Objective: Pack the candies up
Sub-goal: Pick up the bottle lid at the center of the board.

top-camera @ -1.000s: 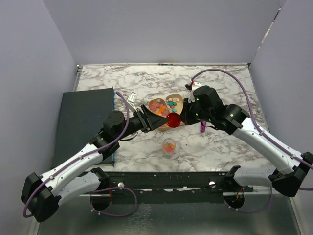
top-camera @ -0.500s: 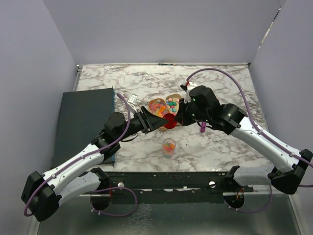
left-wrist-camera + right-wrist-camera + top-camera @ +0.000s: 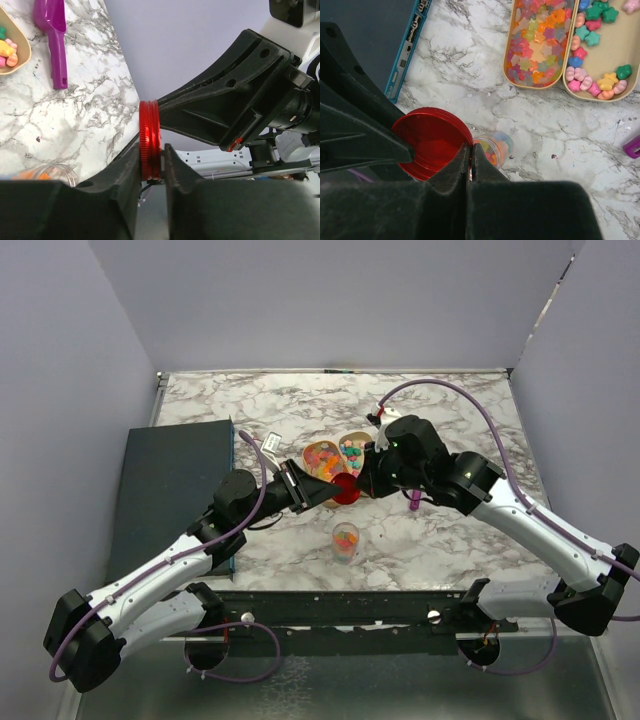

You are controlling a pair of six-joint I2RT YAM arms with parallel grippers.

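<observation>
Red lid [image 3: 346, 489] near jar [image 3: 345, 554] of candies [image 3: 345, 535] | left claw [image 3: 151, 160] pinches its rim | right claw [image 3: 470, 150] pinches too | I'd let one go slowly

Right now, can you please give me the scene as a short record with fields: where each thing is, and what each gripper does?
lid: red lid, off the jar, held in the air between both grippers
left gripper: shut on the red lid's rim
right gripper: shut on the red lid's rim
jar: clear, upright on the table, uncovered, candies inside
tray: two compartments, both holding candies
scoop: purple, lying on the table, not gripped
</observation>
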